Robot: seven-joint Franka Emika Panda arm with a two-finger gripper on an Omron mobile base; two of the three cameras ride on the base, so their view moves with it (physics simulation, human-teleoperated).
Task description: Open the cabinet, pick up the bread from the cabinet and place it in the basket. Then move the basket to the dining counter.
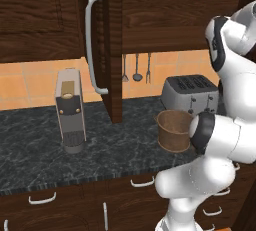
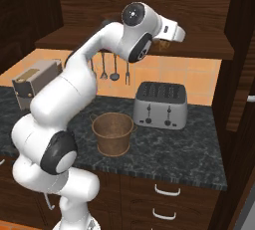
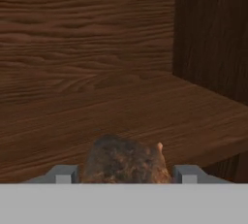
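Your end effector is inside the cabinet, clenched on the bread, which sits between its two fingertips just above the wooden shelf. Below, the basket stands upright on the black speckled desk, just beside the silver toaster. You can see one cabinet door swung open, its curved handle facing left.
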